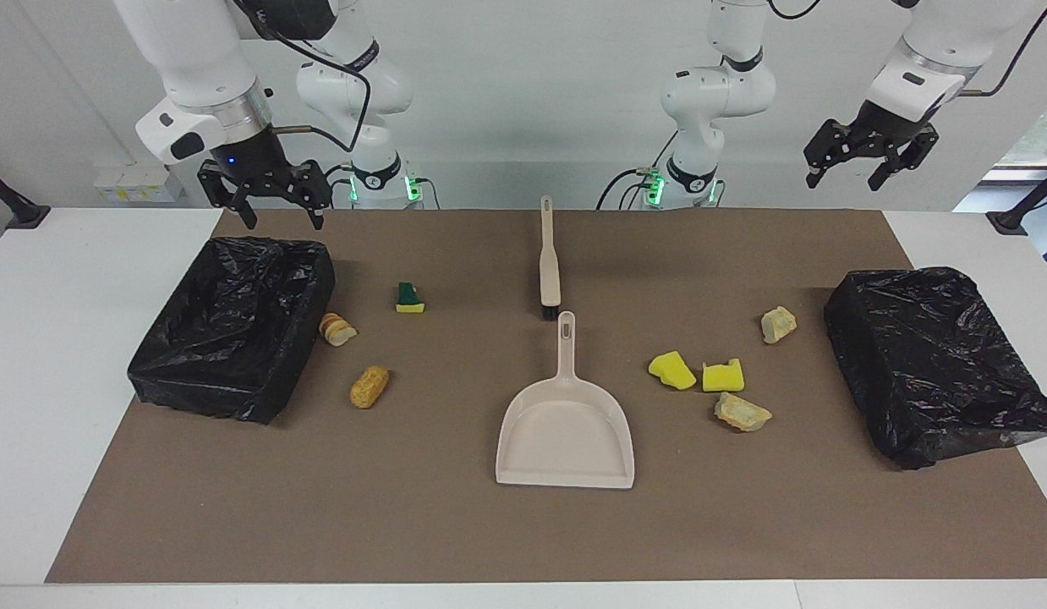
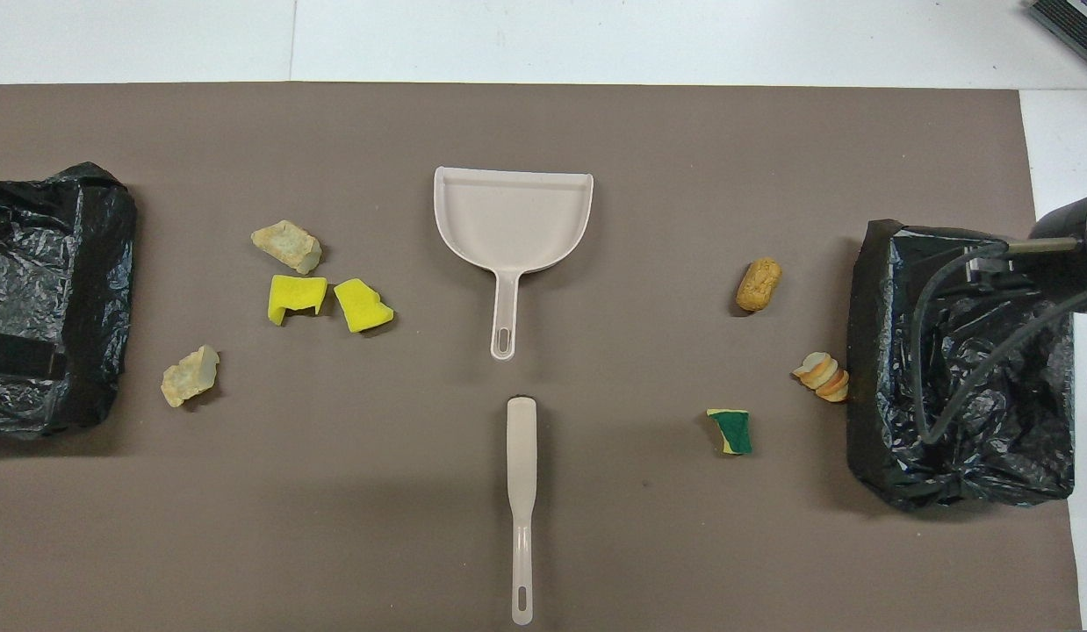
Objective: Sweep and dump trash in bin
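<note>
My bench [image 1: 84, 355] is white, with a brown mat [image 1: 456, 524] covering most of it; a plain white wall rises where my arm bases stand.

Both arms wait raised. My right tool [image 1: 274, 203] hangs with its fingers spread and nothing between them, over the robot-side edge of the black-bagged bin [image 1: 236, 326] at the right arm's end. My left tool [image 1: 866, 161] hangs above the bench at the left arm's end, also spread and holding nothing; the second bagged bin [image 1: 934, 364] lies under it.

Taking the overhead view as a clock with the dustpan [image 2: 513, 219] at the centre: the brush [image 2: 521, 491] lies at six o'clock, handle toward me. The trash is all on the mat. At three o'clock is a tan roll [image 2: 759, 283]. Toward four, sliced bread [image 2: 823, 377] touches the bin's wall, and a green-faced sponge [image 2: 730, 431] lies apart from both. At nine o'clock a pale crust [image 2: 286, 246] lies just beside two yellow sponge chunks [image 2: 296, 297] [image 2: 362, 305]; toward eight, a second pale piece [image 2: 190, 376] sits near the other bin.
</note>
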{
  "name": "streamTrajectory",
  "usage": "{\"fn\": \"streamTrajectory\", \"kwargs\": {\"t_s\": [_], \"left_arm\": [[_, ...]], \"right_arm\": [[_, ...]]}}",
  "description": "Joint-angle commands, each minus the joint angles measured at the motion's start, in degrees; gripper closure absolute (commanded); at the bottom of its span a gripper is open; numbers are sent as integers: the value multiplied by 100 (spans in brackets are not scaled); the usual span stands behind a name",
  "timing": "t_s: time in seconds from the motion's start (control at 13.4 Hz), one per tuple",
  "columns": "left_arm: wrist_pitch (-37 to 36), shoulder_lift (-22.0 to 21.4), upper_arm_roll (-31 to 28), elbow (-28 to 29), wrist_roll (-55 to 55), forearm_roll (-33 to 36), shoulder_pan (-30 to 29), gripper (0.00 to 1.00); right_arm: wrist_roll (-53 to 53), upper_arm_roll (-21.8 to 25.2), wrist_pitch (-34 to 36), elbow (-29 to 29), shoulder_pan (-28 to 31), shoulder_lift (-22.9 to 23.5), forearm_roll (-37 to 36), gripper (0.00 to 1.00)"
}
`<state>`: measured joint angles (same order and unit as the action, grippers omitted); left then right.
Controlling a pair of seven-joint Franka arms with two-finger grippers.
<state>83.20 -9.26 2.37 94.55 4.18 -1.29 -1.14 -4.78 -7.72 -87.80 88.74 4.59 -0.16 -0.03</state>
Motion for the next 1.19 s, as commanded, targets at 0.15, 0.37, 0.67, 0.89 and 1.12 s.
{"fn": "streamTrajectory", "kwargs": {"t_s": [0.15,0.37,0.67,0.89,1.12], "left_arm": [[-59,-146,0,125,-14,-3,17,0],[-76,-146,0,143,-5,-29,17,0],[-59,-155,27,432,21,-91,244,0],[239,-146,27,836,21,-353,509,0],[906,-164,27,1477,-48,-636,1043,0]], "right_arm": [[171,-10,-141,452,42,-336,20,0],[188,-10,-202,399,50,-301,72,0],[188,-2,-185,346,129,-265,117,0],[197,42,-150,346,199,-265,117,0],[180,42,-193,250,270,-187,108,0]]}}
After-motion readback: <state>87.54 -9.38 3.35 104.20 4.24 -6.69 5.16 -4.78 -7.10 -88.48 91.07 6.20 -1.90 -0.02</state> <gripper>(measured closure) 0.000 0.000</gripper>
